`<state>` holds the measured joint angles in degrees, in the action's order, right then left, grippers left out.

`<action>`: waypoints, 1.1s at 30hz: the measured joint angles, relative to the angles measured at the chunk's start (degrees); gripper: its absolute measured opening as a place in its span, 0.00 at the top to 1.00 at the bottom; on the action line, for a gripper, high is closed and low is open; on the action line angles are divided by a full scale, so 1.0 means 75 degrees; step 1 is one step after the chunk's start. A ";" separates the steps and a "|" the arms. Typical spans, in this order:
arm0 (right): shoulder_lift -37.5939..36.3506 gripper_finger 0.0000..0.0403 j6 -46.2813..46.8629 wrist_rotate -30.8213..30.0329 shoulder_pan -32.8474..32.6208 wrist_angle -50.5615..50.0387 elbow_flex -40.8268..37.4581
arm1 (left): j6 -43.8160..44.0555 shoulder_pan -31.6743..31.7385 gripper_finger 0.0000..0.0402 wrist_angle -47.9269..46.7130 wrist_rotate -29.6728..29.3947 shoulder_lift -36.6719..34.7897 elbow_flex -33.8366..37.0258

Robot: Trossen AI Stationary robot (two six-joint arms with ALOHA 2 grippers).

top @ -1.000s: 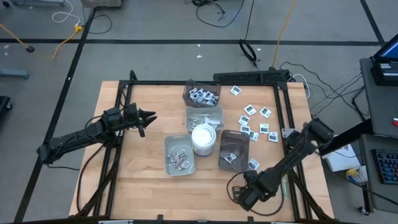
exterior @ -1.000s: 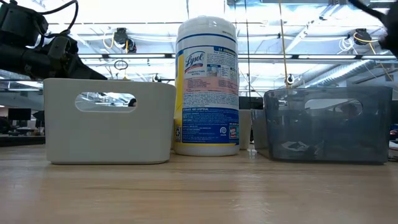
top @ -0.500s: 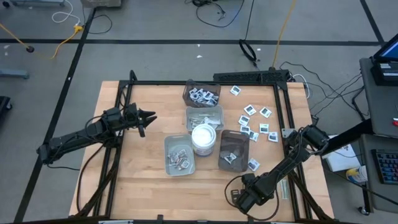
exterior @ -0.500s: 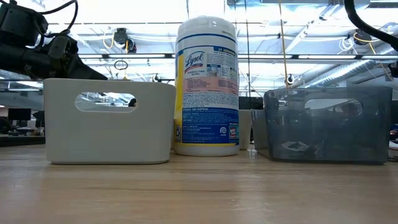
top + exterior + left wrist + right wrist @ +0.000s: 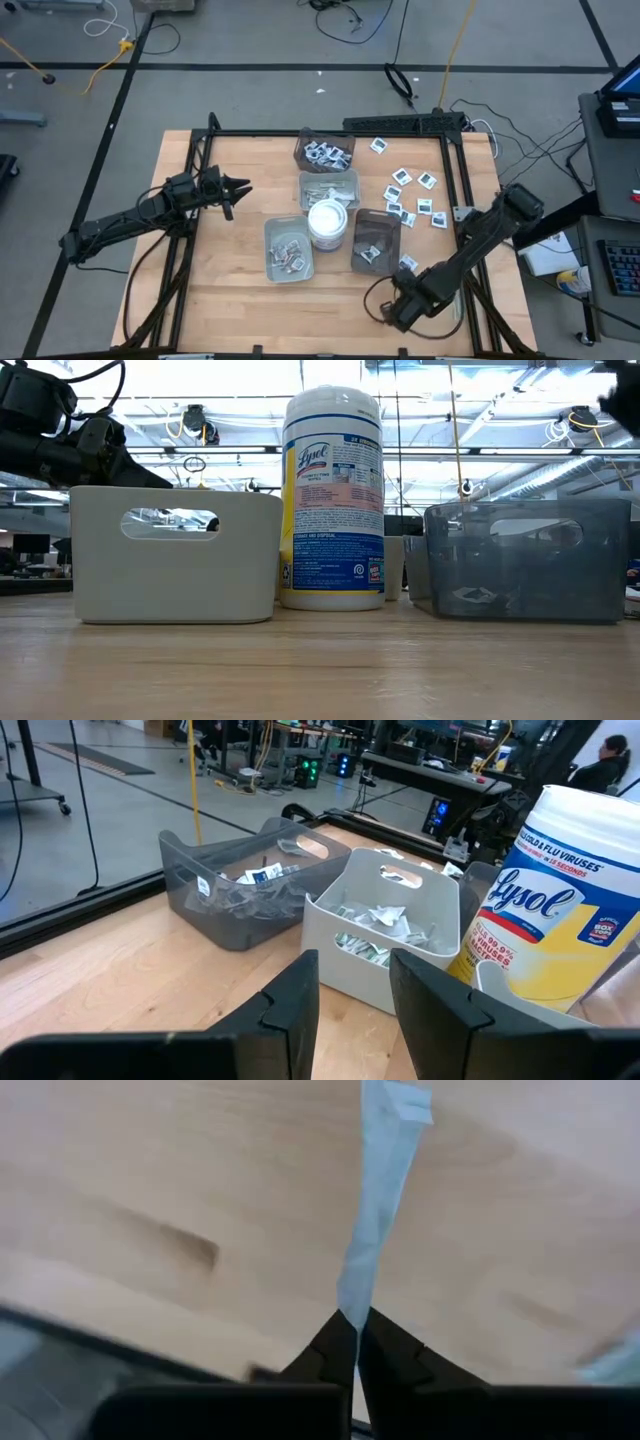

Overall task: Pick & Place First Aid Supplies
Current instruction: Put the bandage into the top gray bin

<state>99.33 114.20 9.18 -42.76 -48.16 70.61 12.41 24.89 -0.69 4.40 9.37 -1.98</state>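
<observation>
My right gripper (image 5: 398, 302) hangs over the table's near right part, pointing steeply down and shut on a narrow pale strip packet (image 5: 378, 1200). Loose square white packets (image 5: 410, 195) lie flat on the wood at the right, and one more (image 5: 407, 264) lies beside the dark tray (image 5: 376, 240). My left gripper (image 5: 355, 995) waits open at the table's left (image 5: 236, 190), level and facing the trays, with nothing between its fingers. My right gripper pinches one end of the strip packet (image 5: 352, 1298) between its two fingertips (image 5: 338, 1342), coming from above. The strip runs straight on beyond the fingertips, in line with them, over the wood. Whether its free end (image 5: 398, 1102) touches the table, I cannot tell.
A dark tray of square packets (image 5: 324, 152), a pale tray of strips (image 5: 329, 186), the round white tub (image 5: 328, 222) and a grey tray (image 5: 288, 250) stand mid-table. A black frame rail (image 5: 458, 170) runs along the right edge.
My right arm sank a little toward the table's near edge half a second ago and has come up again, ending close to where it was. My left arm and the trays have kept still.
</observation>
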 joint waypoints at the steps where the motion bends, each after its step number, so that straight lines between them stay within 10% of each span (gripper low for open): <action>1: -0.0170 0.99 -0.0292 0.0010 0.0018 -0.0170 -0.0002 | 0.0000 0.0003 0.68 0.0000 0.0000 0.0000 -0.0003; 21: -0.2311 1.00 -0.7861 0.0191 0.2196 -0.4808 0.0006 | 0.0001 0.0001 0.68 0.0012 0.0000 0.0000 0.0000; 33: -0.1845 1.00 -1.1824 -0.0027 0.5031 -0.4585 0.0083 | 0.0002 0.0000 0.68 0.0012 0.0000 0.0000 0.0000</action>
<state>85.49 25.52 8.97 -5.03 -82.55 71.23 12.42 24.88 -0.60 4.40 9.37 -1.98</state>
